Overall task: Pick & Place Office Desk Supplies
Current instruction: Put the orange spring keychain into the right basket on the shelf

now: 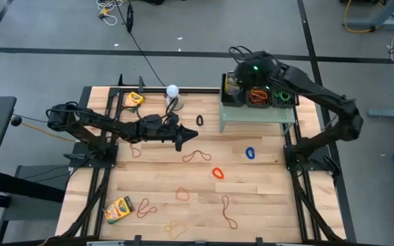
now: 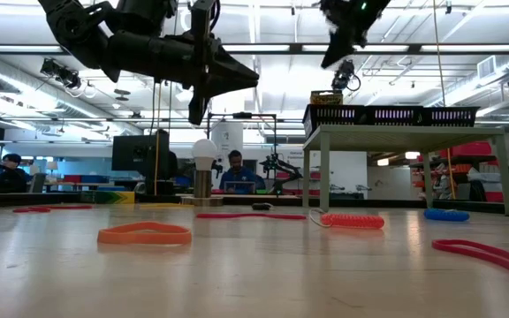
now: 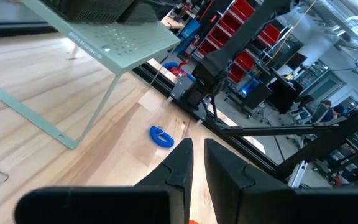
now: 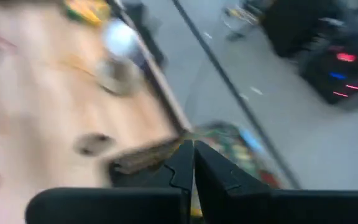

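Note:
Rubber bands lie loose on the wooden table: a black one [image 1: 200,120], a blue one [image 1: 250,153], an orange one [image 1: 217,173], a red one [image 1: 195,156] and more toward the near edge. One crayon box [image 1: 134,99] lies at the far left and another [image 1: 118,210] at the near left. Black mesh baskets [image 1: 257,96] stand in a row on the riser. My left gripper [image 1: 183,141] hovers level over the table's middle, its fingers [image 3: 182,155] almost together with nothing between them. My right gripper [image 4: 193,155] hangs shut and empty over the leftmost basket [image 1: 234,87].
A pale green mesh riser [image 1: 258,115] stands at the far right and bears the baskets. A white ball on a metal base [image 1: 172,91] stands at the far edge. People sit at desks in the room beyond the table [image 2: 235,172].

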